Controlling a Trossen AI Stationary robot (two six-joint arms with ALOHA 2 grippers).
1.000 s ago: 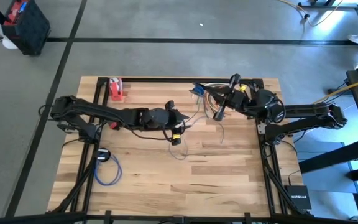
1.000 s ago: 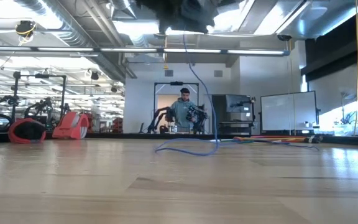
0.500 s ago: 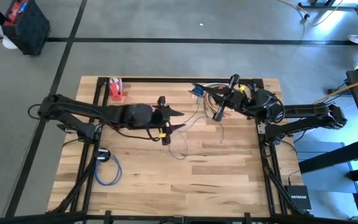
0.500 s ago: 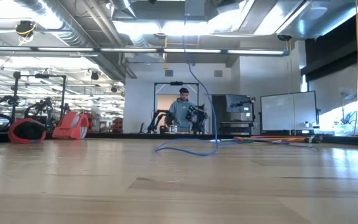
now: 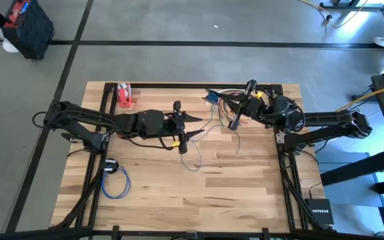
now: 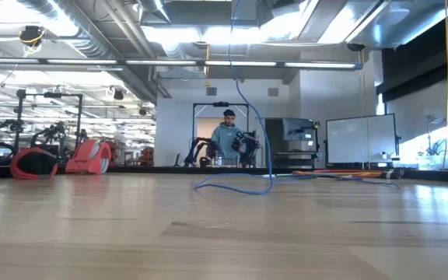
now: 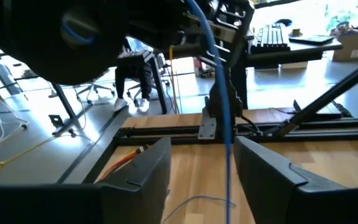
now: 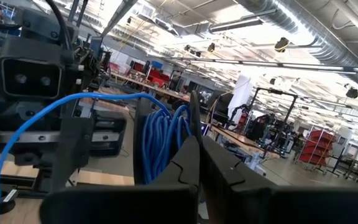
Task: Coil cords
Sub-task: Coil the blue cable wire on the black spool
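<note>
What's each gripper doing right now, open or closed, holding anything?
Left gripper: open, the blue cord hanging between its fingers, not clamped.
Right gripper: shut on loops of the blue cord.

The left gripper [image 7: 201,171] is seen with its two dark fingers spread apart above the wooden table [image 7: 328,158]. A blue cord [image 7: 219,93] is hung down through the gap between them, touching neither, and is curled on the wood below. Beyond the table's black frame [image 7: 260,130], a person's legs [image 7: 129,78] are seen.
</note>
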